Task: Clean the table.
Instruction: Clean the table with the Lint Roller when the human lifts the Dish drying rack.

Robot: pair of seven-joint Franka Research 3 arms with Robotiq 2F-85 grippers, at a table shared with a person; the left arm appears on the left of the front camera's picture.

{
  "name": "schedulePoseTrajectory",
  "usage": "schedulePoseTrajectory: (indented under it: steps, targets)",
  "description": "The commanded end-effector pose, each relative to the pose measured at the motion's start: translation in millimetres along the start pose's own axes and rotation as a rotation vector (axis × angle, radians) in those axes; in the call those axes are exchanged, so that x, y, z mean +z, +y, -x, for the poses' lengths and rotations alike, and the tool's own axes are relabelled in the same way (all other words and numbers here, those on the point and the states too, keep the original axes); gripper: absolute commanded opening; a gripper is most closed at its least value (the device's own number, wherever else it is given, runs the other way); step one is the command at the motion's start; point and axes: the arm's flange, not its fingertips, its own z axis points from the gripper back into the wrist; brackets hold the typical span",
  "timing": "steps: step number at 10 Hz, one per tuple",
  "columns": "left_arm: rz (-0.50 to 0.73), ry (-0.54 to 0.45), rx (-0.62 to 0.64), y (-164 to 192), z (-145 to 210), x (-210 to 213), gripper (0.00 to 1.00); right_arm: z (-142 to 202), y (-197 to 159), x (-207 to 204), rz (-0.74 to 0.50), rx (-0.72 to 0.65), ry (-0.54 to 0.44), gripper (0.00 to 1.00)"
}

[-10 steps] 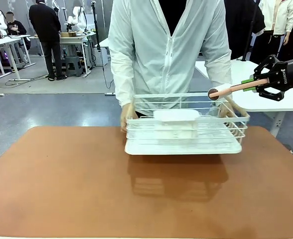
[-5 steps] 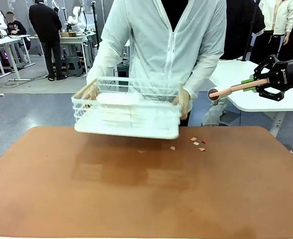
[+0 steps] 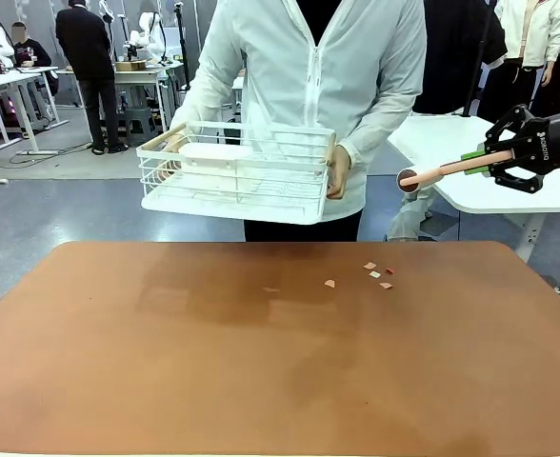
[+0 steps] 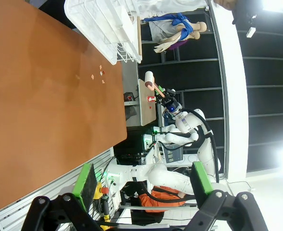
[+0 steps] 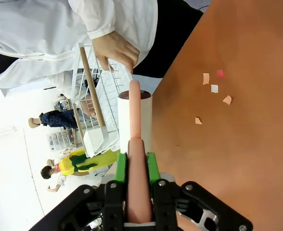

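My left claw (image 4: 142,179) is spread wide, with nothing between its green pads (image 4: 86,180). The terracotta counter (image 3: 166,362) runs across in front of me. Beyond its far edge, left of centre, a person holds a white wire rack (image 3: 237,171) in the air, one hand (image 3: 337,171) on its right side. A few small paper scraps (image 3: 375,274) lie on the counter right of centre, near the far edge. At far right, above the counter's level, my right claw (image 3: 478,159) grips a lint roller (image 3: 432,172) by its pink handle.

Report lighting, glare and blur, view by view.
Front view: even light, faint darker patch on the table, white wire rack sharp. Left wrist view: rolled sideways, blown-out glare at top right. Right wrist view: washed-out white behind the lint roller.
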Motion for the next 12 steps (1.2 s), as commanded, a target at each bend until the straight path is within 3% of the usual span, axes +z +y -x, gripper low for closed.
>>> schedulePoseTrajectory:
  steps: [1,11,12]
  targets:
    - [0.002,-0.004,-0.001,-0.3,1.6,2.5,1.0,0.5,0.6,-0.3,-0.001,0.0,0.0,0.0]
    - [0.002,-0.004,-0.001,-0.3,1.6,2.5,1.0,0.5,0.6,-0.3,-0.001,0.0,0.0,0.0]
    - [0.002,-0.004,-0.001,-0.3,1.6,2.5,1.0,0.0,0.0,0.0,0.0,0.0,0.0,0.21]
